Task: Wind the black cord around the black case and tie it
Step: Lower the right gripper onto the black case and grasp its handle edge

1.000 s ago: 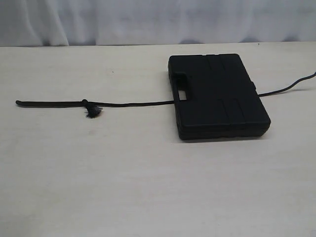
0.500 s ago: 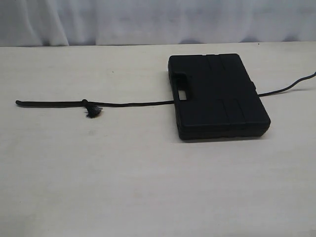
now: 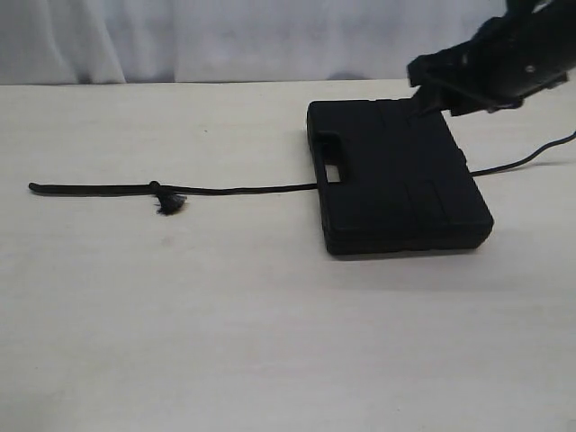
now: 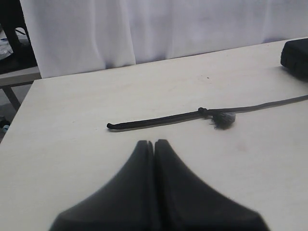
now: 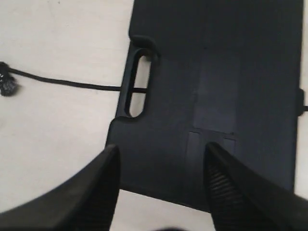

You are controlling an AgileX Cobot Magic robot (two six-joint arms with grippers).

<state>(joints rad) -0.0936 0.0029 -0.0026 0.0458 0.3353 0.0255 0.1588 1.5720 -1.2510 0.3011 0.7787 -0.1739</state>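
Cord [image 3: 243, 189] runs left-right beneath the case [image 3: 396, 180], knotted end leftward; right pincer [image 5: 161, 148] spread apart, left pincer [image 4: 154, 142] pressed together.

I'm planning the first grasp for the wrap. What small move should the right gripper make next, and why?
Probably shift the right gripper off the black case and lower it onto the black cord where it emerges at the case's left edge in the exterior view. Its jaws stand open above the case, holding nothing, and the cord lies flat under the case, not yet wrapped.
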